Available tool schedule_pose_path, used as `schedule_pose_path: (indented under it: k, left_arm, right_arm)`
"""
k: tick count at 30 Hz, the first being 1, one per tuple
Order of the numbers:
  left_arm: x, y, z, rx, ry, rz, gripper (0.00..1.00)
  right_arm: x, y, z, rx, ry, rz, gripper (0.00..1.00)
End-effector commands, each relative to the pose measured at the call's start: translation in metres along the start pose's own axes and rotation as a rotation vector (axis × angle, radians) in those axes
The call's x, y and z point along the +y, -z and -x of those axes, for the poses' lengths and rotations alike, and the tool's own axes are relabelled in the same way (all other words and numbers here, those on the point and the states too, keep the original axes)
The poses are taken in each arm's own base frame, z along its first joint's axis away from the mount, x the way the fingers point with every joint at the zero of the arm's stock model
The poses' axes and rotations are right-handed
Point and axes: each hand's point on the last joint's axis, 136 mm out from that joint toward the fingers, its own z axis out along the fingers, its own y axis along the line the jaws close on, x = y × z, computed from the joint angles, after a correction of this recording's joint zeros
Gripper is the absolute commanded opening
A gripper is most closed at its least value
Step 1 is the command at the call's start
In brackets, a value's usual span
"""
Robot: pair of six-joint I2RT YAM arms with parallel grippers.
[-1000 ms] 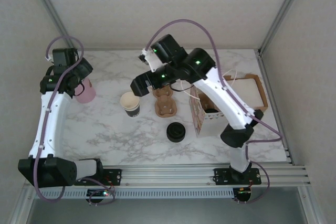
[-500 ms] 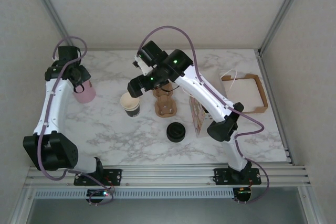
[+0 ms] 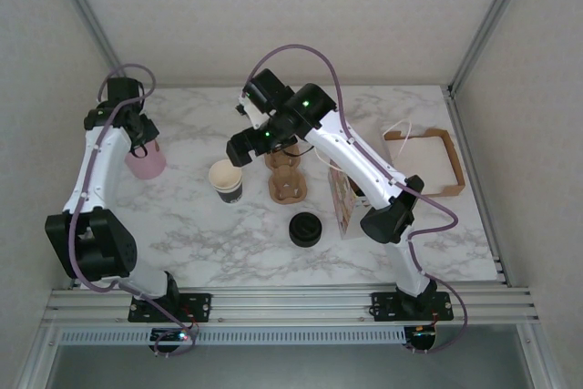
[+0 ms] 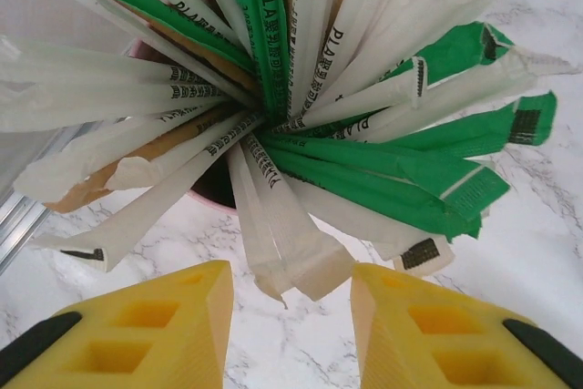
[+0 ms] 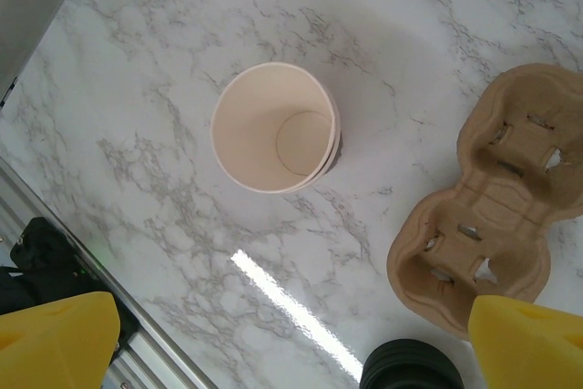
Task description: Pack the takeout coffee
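The takeout coffee, a lidless cream paper cup (image 3: 226,179) (image 5: 273,127) with a black lower band, stands upright left of centre. A separate black lid (image 3: 304,229) (image 5: 412,366) lies on the table in front of it. My right gripper (image 3: 240,145) (image 5: 291,309) hovers above the cup, open wide and holding nothing. My left gripper (image 3: 137,132) (image 4: 291,272) hangs over a pink cup (image 3: 146,163) full of wrapped straws (image 4: 273,88). Its yellow fingers (image 4: 196,312) stand apart, with the wrapper ends just above the gap and nothing gripped.
A brown cardboard cup carrier (image 3: 286,179) (image 5: 496,225) lies right of the cup. A patterned paper bag (image 3: 344,199) stands further right. An open brown box (image 3: 425,163) sits at the far right edge. The metal rail (image 3: 301,300) runs along the near edge.
My left gripper has narrowed its jaws over the straws, and its arm has come down toward them. My right arm came down over the lidless cup, then held still.
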Motion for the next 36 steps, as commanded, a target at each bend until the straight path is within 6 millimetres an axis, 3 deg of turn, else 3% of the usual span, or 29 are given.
schedule_pose_path:
  k: [1, 12, 25, 36]
  left_arm:
    - [0.007, 0.0, 0.011, -0.019, -0.017, 0.04, 0.39]
    - [0.01, 0.007, 0.016, -0.035, -0.011, 0.036, 0.26]
    - [0.013, 0.025, 0.027, -0.072, -0.007, 0.04, 0.0]
    - [0.014, 0.066, 0.05, -0.16, 0.022, 0.006, 0.0]
  right_arm:
    - [0.0, -0.001, 0.0, 0.002, 0.012, 0.012, 0.99]
    - [-0.001, 0.003, 0.0, 0.0, 0.007, 0.015, 0.99]
    - [0.0, 0.009, -0.001, -0.009, 0.002, 0.017, 0.99]
    - [0.005, 0.027, 0.01, -0.088, -0.001, 0.034, 0.99]
